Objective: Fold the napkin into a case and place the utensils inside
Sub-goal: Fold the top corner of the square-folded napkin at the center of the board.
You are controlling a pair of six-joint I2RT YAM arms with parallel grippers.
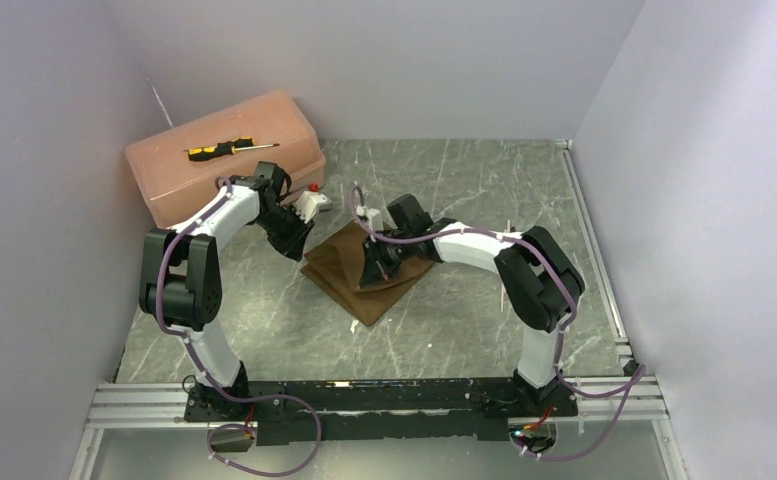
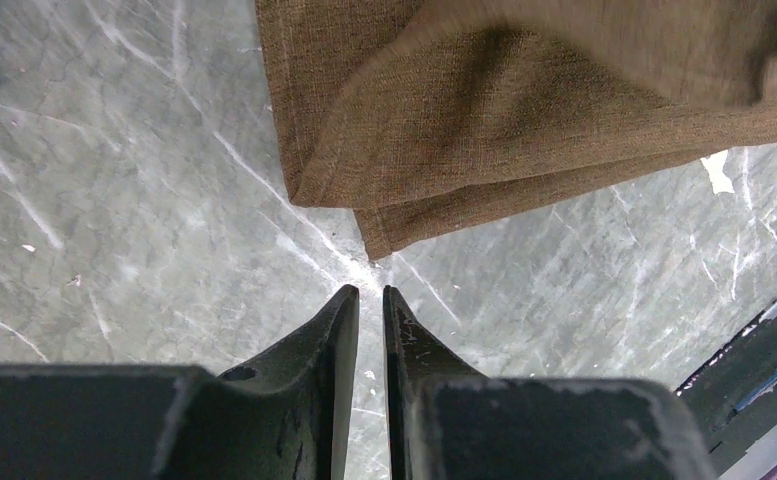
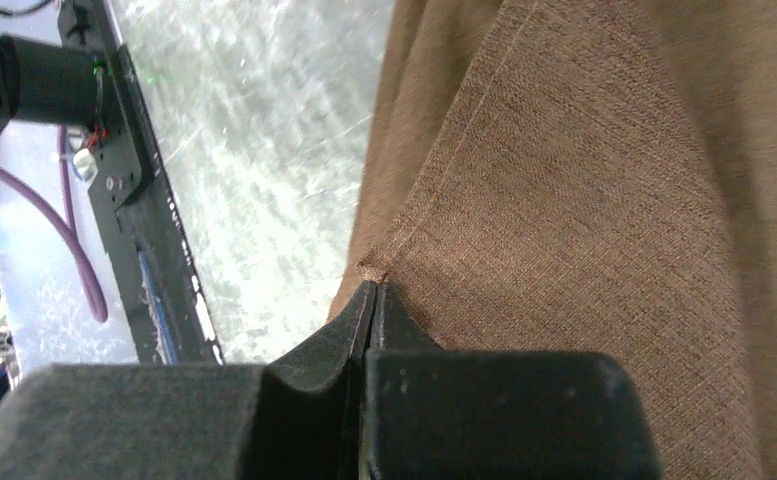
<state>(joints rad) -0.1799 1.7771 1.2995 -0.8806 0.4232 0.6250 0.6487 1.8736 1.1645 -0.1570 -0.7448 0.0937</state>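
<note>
The right hand (image 3: 372, 290) is clenched on a corner of the napkin (image 1: 369, 270), its arm hiding much of the cloth from above. The left hand (image 2: 369, 296), fingers nearly together and grasping nothing, hovers just off the napkin's folded corner on the table (image 1: 484, 190). Behind it, a pink box (image 1: 226, 155) carries a screwdriver (image 1: 226, 149) on its lid.

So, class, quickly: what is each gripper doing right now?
Left gripper: nearly shut, holding nothing, just short of the napkin.
Right gripper: shut on a corner of the napkin.
</note>
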